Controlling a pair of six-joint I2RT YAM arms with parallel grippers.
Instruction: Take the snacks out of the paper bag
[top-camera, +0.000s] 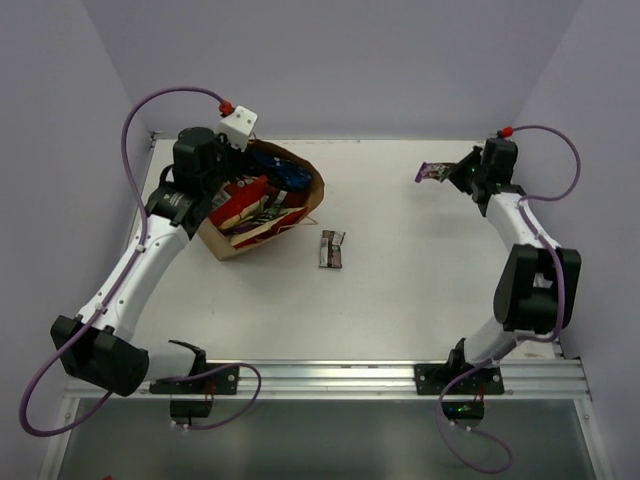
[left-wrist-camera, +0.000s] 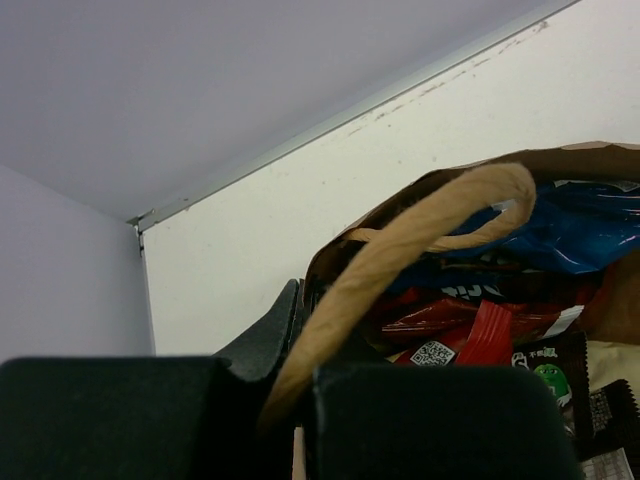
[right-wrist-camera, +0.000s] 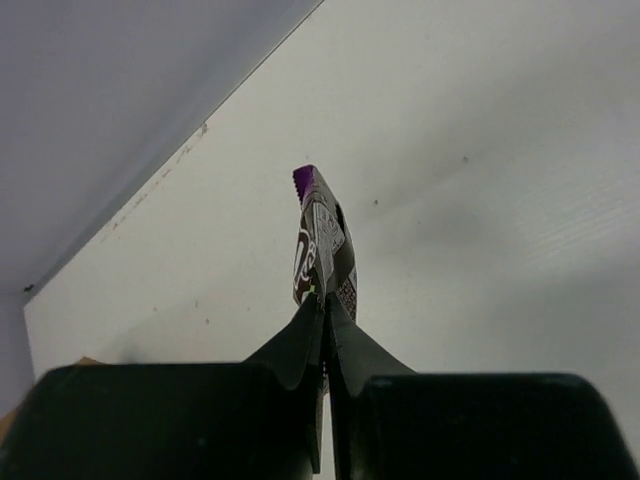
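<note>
The brown paper bag (top-camera: 303, 207) lies tilted at the back left, its mouth full of snacks: red packets (top-camera: 240, 200) and a blue packet (top-camera: 282, 168). My left gripper (top-camera: 228, 172) is shut on the bag's loop handle (left-wrist-camera: 420, 235). In the left wrist view its jaws (left-wrist-camera: 300, 305) pinch the paper handle, with red (left-wrist-camera: 470, 335) and blue packets (left-wrist-camera: 570, 225) inside the bag. My right gripper (top-camera: 458, 173) is shut on a purple-brown candy bar (top-camera: 433, 171) held above the table at the back right. The right wrist view shows the bar (right-wrist-camera: 322, 245) upright between the gripper's (right-wrist-camera: 325, 305) closed fingers.
A dark brown candy bar (top-camera: 331, 250) lies on the white table, right of the bag. The back wall edge (top-camera: 400, 139) runs close behind both grippers. The metal rail (top-camera: 330, 378) with the arm bases is at the near edge.
</note>
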